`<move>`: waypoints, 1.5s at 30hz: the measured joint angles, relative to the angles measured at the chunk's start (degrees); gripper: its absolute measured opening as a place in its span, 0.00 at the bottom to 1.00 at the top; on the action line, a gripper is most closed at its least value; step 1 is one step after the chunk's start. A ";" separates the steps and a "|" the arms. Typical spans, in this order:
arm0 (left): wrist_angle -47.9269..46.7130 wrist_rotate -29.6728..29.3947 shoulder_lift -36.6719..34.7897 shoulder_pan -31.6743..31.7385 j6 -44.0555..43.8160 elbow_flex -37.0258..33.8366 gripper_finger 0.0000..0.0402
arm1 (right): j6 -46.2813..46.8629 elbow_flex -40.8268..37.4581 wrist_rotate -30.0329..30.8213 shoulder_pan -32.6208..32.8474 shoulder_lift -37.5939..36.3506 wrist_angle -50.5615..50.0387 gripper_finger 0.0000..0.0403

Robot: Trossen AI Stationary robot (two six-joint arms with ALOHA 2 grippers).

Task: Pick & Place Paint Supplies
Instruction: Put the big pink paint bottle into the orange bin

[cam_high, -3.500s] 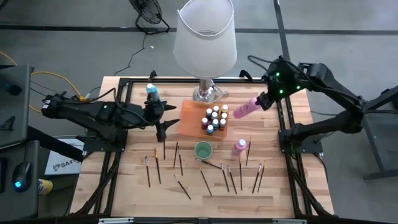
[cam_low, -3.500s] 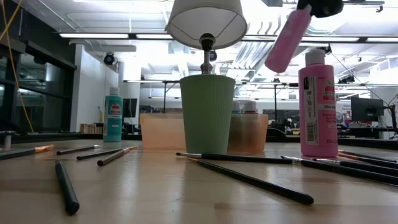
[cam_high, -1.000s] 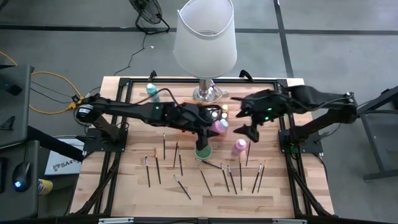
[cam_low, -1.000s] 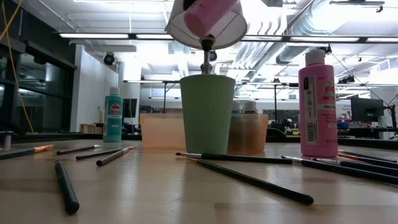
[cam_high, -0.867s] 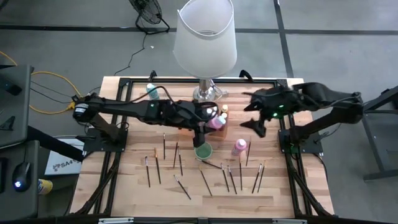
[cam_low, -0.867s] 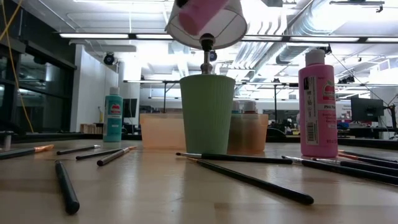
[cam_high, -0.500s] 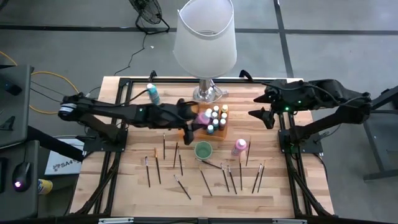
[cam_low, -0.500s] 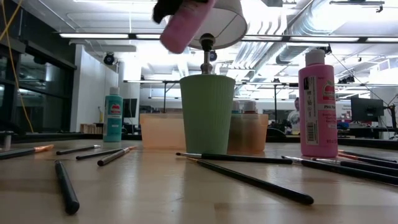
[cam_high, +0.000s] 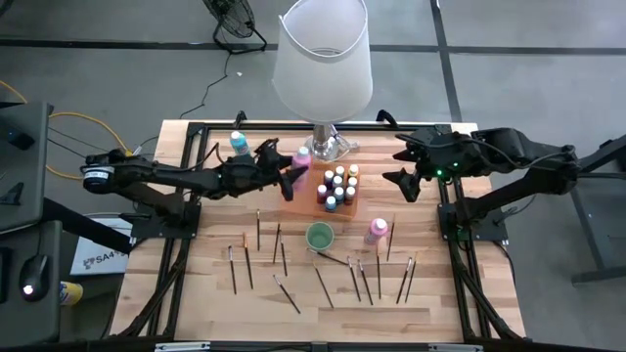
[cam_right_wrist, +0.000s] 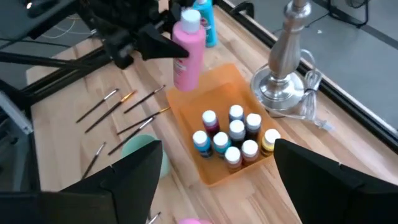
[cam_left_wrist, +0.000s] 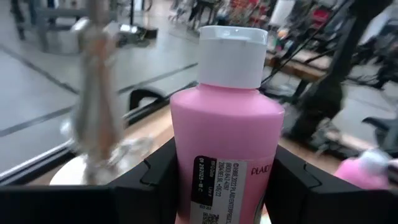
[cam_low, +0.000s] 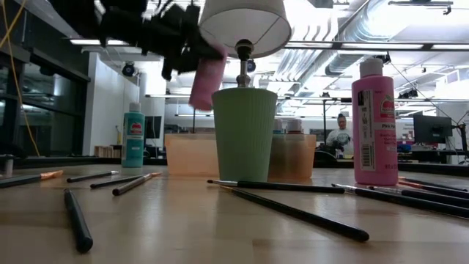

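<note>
My left gripper reaches in from the table's left and is shut on a tall pink bottle with a white cap. It holds the bottle in the air over the far left corner of the orange tray. Several small paint bottles stand in that tray. My right gripper hangs open right of the tray, holding nothing. A second pink bottle, a teal bottle and a green cup stand on the table. Thin brushes lie flat near the front. My left gripper pinches the pink bottle's body between its two fingers, at the labelled part around mid-height. The fingers come in level from the table's left. The bottle is lifted clear, near upright, with its cap up.
A big white-shaded lamp stands at the far middle, its metal base just behind the tray. Black frame rails run along the table's left, right and far edges. A person is in the room behind.
My left gripper has taken the pink bottle from my right gripper and carried it toward the table's left and far side and lower. The bottle has tipped from lying level to near upright. My right gripper has opened and let go of the bottle.
</note>
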 joint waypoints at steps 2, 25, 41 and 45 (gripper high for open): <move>1.97 3.24 0.07 2.64 -0.02 -1.60 0.41 | 0.91 0.00 1.24 0.00 0.41 -0.07 0.75; 24.25 33.25 18.14 19.47 -2.12 -4.87 0.41 | 7.38 0.01 9.52 -0.02 2.75 -0.04 0.75; 22.67 31.01 21.22 20.00 9.01 -4.82 0.47 | 9.95 0.00 12.13 -0.02 4.18 -0.89 0.75; 22.67 31.00 21.22 20.00 9.06 -4.81 0.44 | 9.95 0.00 12.13 -0.02 4.18 -0.87 0.75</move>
